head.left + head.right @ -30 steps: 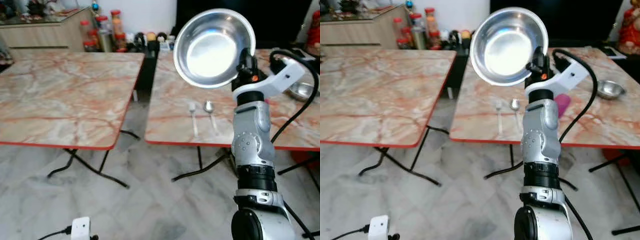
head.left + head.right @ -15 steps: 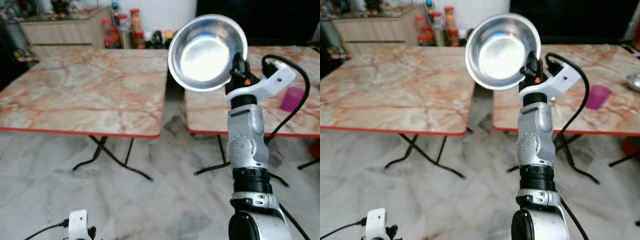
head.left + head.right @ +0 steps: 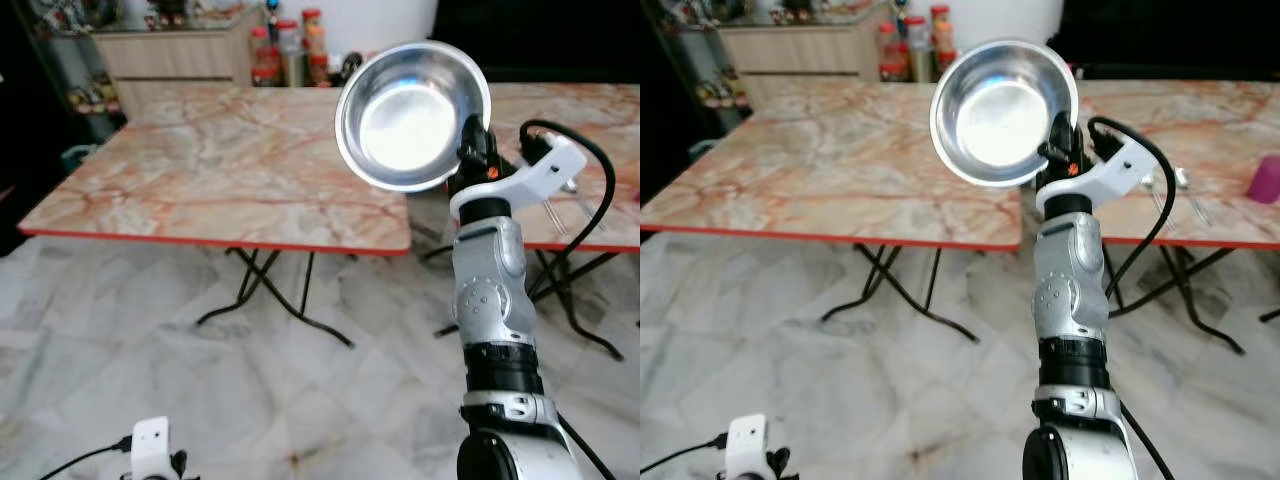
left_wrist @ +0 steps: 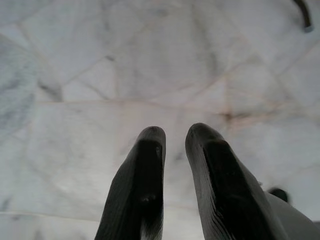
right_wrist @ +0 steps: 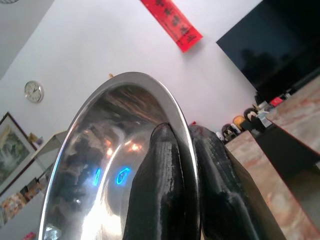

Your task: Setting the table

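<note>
Two marble-patterned, red-edged folding surfaces stand on a pale veined tile floor [image 3: 200, 390]: the left surface [image 3: 220, 170] and the right surface [image 3: 1200, 200], where a pink cup [image 3: 1265, 178] sits. The idle left gripper [image 4: 175, 137] hangs over the tiles, jaws narrowly apart. The raised right gripper [image 3: 1060, 140] pinches the rim of one round, shiny steel bowl [image 3: 412, 115]; its wrist view shows a wall clock [image 5: 33, 91].

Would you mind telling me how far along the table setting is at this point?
Partly done. A fork and spoon already lie on the right table, near a pink cup. In hand: the right tool grips a steel bowl by its rim, held up in the air. The left tool hangs idle over the floor. Left: set the bowl down; the left table looks bare.
</note>
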Controlling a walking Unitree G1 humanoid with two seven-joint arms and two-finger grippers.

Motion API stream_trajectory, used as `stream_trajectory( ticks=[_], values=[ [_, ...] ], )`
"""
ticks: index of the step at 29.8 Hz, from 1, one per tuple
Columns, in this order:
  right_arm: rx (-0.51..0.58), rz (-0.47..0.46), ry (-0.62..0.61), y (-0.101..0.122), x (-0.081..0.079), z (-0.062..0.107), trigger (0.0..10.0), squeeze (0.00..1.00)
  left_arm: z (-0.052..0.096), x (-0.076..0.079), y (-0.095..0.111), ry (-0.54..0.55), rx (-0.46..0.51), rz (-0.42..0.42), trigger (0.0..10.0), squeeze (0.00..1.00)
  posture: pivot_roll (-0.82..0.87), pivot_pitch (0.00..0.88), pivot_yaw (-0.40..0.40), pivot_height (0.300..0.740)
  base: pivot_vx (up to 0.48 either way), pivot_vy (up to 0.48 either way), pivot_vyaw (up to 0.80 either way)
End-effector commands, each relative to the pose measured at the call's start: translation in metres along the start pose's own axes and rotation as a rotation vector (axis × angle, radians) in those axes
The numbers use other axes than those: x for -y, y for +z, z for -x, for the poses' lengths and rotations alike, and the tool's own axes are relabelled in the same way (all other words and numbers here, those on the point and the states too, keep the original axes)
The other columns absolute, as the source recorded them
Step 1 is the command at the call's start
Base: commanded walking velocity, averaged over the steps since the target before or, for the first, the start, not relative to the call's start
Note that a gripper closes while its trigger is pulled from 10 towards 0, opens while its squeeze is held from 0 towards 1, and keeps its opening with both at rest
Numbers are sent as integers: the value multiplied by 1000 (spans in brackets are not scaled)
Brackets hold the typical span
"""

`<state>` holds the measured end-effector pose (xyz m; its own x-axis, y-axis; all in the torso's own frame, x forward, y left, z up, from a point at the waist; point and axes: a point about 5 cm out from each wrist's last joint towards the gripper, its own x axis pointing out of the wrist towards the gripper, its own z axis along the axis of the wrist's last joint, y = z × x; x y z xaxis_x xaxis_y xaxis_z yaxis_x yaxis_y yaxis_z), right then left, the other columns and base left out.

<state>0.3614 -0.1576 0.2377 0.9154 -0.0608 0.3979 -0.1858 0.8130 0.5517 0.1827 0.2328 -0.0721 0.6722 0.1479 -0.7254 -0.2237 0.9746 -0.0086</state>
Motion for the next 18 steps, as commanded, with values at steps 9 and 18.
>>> stream_trajectory(
  ticks=[9,18],
  values=[
    [18,18,-17,9,6,-3,10000,0,-1,3,2,0,-2,16,10000,0,21,0,38,728,0,480,0],
    [10,17,-18,7,4,-5,10000,0,-4,2,14,16,32,8,10000,0,37,0,33,728,0,299,0]
  ],
)
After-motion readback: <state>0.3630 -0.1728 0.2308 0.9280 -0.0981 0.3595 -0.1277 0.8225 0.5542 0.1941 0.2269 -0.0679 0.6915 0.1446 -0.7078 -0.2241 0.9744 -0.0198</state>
